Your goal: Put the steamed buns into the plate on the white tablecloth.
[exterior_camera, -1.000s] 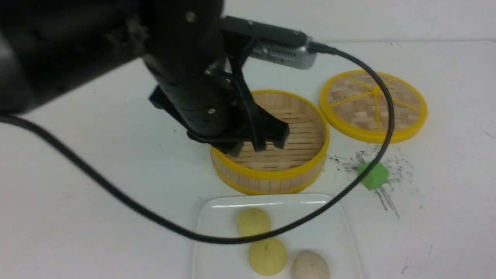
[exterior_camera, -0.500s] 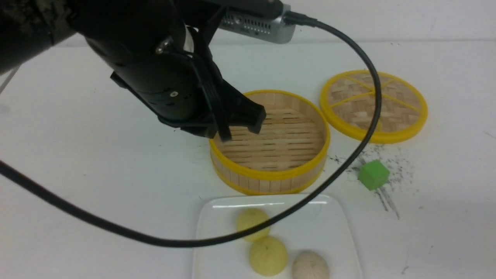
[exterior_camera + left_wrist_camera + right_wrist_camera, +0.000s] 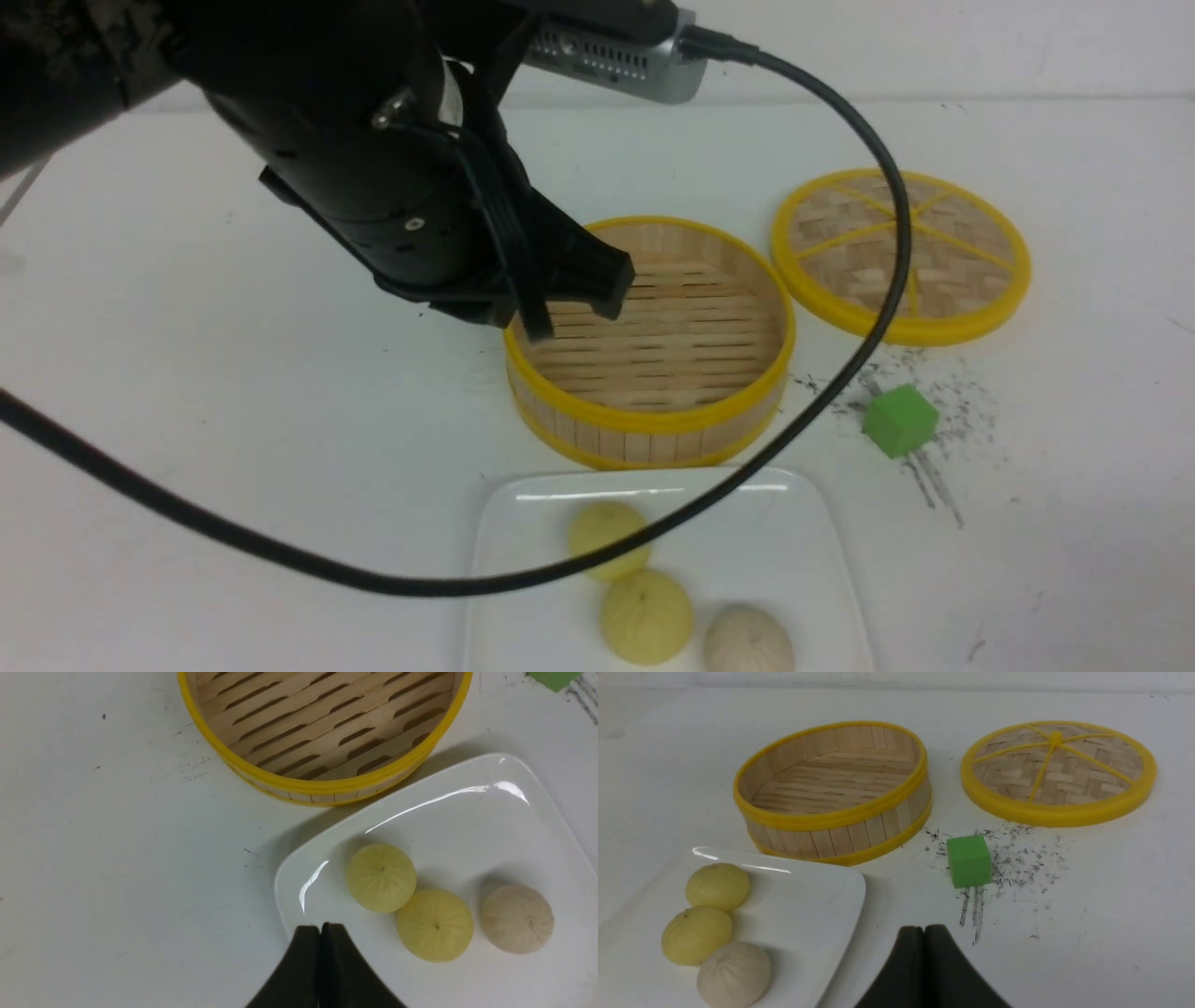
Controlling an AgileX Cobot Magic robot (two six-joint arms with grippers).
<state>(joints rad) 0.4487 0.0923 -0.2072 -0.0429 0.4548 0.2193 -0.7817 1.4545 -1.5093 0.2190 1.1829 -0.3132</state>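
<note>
Three steamed buns lie in the white plate (image 3: 803,560) on the white tablecloth (image 3: 233,392): two pale yellow ones (image 3: 607,537) (image 3: 646,616) and a beige one (image 3: 747,642). The left wrist view shows them in a row (image 3: 380,877) (image 3: 434,925) (image 3: 517,919). My left gripper (image 3: 574,303) (image 3: 320,927) hangs shut and empty in the air, by the steamer's left rim in the front view. My right gripper (image 3: 923,928) is shut and empty above bare cloth beside the plate (image 3: 808,896). It does not show in the front view.
An empty yellow-rimmed bamboo steamer (image 3: 653,434) stands just behind the plate. Its woven lid (image 3: 901,252) lies flat at the back right. A green cube (image 3: 899,422) sits among dark scuff marks to the steamer's right. A black cable (image 3: 840,373) loops over the plate.
Over the first half second my left arm swung left and up, away from the steamer's middle. Since then it has barely moved. The buns have stayed put.
</note>
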